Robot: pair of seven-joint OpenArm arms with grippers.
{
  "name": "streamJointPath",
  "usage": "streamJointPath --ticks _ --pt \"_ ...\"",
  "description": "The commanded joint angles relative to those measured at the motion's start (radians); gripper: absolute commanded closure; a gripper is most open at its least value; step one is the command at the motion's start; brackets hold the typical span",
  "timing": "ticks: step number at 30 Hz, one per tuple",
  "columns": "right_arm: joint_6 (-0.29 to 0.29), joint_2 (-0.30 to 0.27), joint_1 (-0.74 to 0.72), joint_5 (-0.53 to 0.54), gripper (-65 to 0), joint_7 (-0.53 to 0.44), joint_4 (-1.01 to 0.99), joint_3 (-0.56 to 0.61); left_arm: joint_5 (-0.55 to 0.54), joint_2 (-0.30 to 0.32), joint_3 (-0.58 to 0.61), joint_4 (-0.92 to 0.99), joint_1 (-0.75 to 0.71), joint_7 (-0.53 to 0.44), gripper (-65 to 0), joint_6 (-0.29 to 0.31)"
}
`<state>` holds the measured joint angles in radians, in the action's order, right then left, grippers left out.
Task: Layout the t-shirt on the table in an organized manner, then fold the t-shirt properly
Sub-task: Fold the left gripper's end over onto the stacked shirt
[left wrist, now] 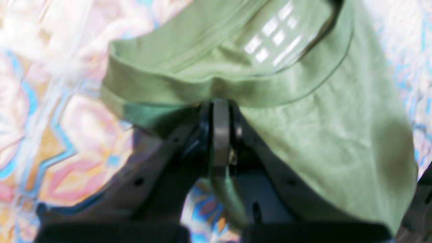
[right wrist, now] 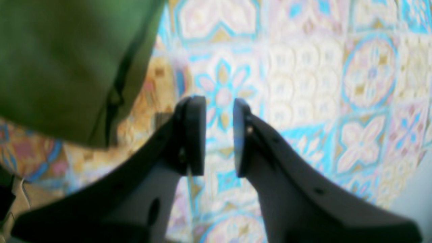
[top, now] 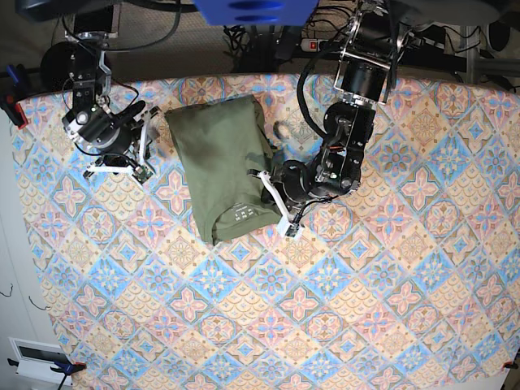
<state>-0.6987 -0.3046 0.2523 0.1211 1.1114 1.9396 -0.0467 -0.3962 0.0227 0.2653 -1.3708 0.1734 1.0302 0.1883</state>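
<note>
Mid-fold: your left pincer (left wrist: 221, 111) is clenched on the t-shirt (top: 223, 166) edge; right pincer (right wrist: 218, 131) released, empty. Next, carry that edge across.

Robot lab, two arms over patterned table (top: 390, 268), cables (top: 268, 32) and gear behind

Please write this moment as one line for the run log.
t-shirt: partly folded on table | left gripper: shut on t-shirt at neck side | right gripper: open, empty, beside t-shirt
</note>
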Motion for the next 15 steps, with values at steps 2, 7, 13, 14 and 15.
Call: streamJointPath --ticks 2,7,13,14,15 --pt "0.001 -0.009 0.023 0.058 -8.0 -0.017 0.024 -0.011 -0.008 -0.028 -0.004 0.037 0.039 -0.049 0.0 0.003" --pt "0.001 -0.008 0.026 0.343 -6.3 -0.020 0.030 -0.011 -0.020 -0.045 -0.011 0.055 0.050 -0.107 0.0 0.003" --pt "0.001 0.051 -0.066 0.619 -6.0 -0.026 0.030 -0.012 -0.022 -0.036 -0.149 -0.048 0.001 -0.107 0.0 0.003" --pt "0.001 0.064 -0.080 0.639 -6.0 -0.026 0.030 -0.012 -0.022 -0.036 -0.191 -0.081 -0.021 -0.106 0.0 0.003" --pt "0.001 0.081 -0.087 0.644 -6.0 -0.024 0.030 -0.009 -0.022 -0.036 -0.226 -0.118 -0.047 -0.097 0.0 0.003"
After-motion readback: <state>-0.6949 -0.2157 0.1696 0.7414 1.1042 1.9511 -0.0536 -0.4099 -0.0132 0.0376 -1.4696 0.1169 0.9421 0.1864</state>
